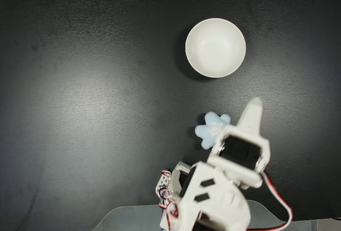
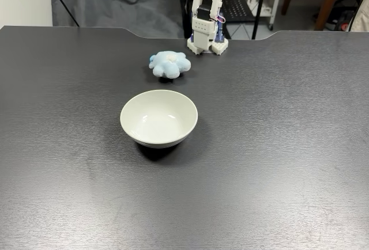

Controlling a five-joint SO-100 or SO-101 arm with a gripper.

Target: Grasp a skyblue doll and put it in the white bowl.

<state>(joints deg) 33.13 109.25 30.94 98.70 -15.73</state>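
One skyblue doll (image 1: 212,129), one white bowl (image 1: 216,48) and one arm sit on the dark worktop (image 1: 80,108).

Seen from above in a fixed view, the claw (image 1: 253,109) reaches out from the arm's white wrist, a pale tapering finger pointing toward the bowl. Whether the claw is apart or together cannot be told, since the wrist housing covers most of it. The doll lies on the worktop just beside the claw, to its left in that view, partly tucked under the wrist's edge and not held. The bowl stands beyond the claw's tip, well apart from it and from the doll, upright with nothing in it.

A fixed view from across the worktop shows what the top-down one hides: the doll (image 2: 169,64) whole, a lumpy star shape with a white patch on top, lying flat near the arm's base (image 2: 207,38). The bowl (image 2: 159,117) there reveals its rounded side wall and its shadow.
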